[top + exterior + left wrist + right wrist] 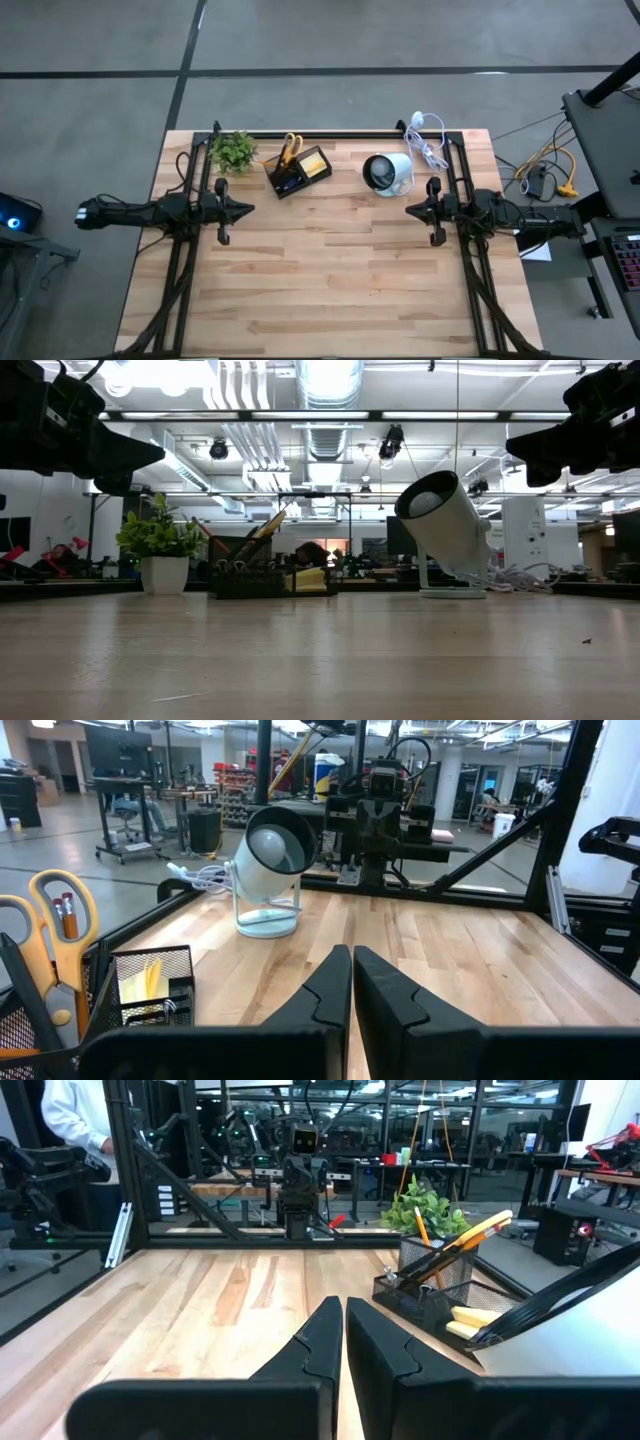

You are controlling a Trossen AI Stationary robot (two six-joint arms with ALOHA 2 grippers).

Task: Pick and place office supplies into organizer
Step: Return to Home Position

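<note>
Tabletop (330, 290) of pale wood, recorded by four cameras. In the high view the organizer (275, 182) is seen at 11 o'clock from the table's centre, with the plant (232, 150) at its 9 o'clock and the white lamp (387, 173) at its 3 o'clock. The scissors (290, 148) and the yellow sticky-note block (316, 163) are lodged in the organizer.

The left gripper (248, 209) is held at 9 o'clock and the right gripper (410, 210) at 3 o'clock, tips facing, well apart. Finger state is not resolved from above. In the wrist views each pair of fingers is shown pressed together on nothing. The organizer's mesh walls and the pencils (67, 915) are also resolved there. In the low view both arms are shown raised off the wood and the lamp tilted on its stand. A person's white sleeve (70, 1115) is caught only in the right wrist view.
</note>
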